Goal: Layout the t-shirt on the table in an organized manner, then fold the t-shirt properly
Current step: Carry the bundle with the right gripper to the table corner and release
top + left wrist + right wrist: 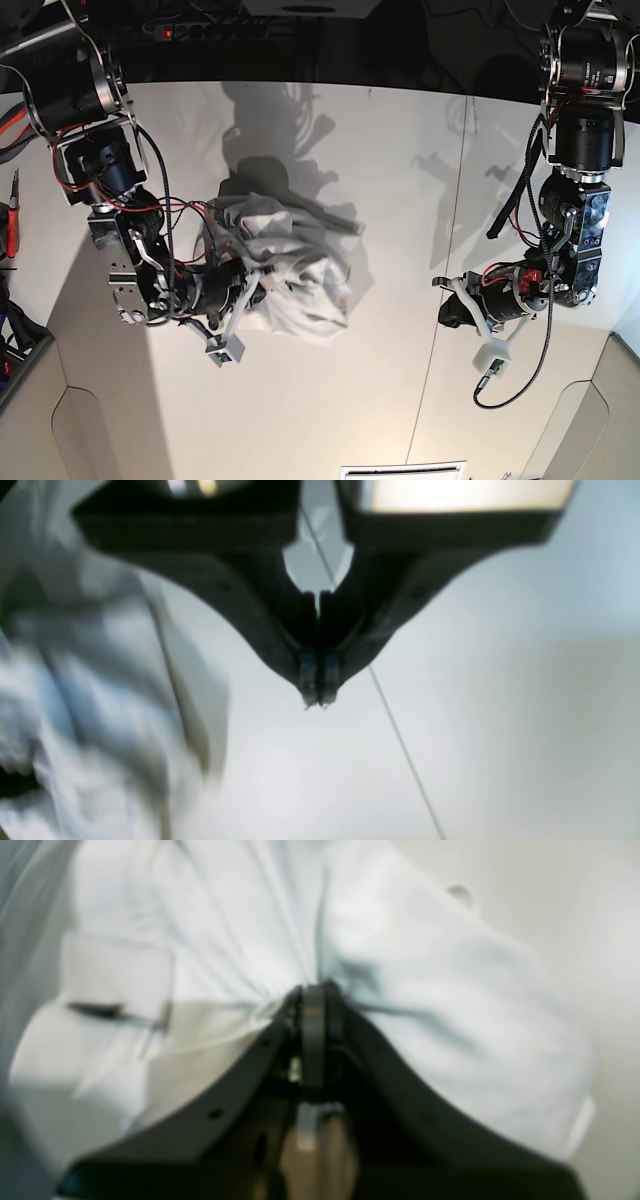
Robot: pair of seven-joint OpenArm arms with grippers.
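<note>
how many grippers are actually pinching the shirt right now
1. The right gripper is shut on the t-shirt; the left gripper is shut on nothing, over bare table beside it.

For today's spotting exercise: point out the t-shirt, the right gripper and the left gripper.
t-shirt [290, 262]: base view, on the bunched white cloth in the middle of the heap.
right gripper [314, 990]: right wrist view, at the shut tips pinching the cloth.
left gripper [317, 700]: left wrist view, at the shut tips, empty, above bare table.
</note>
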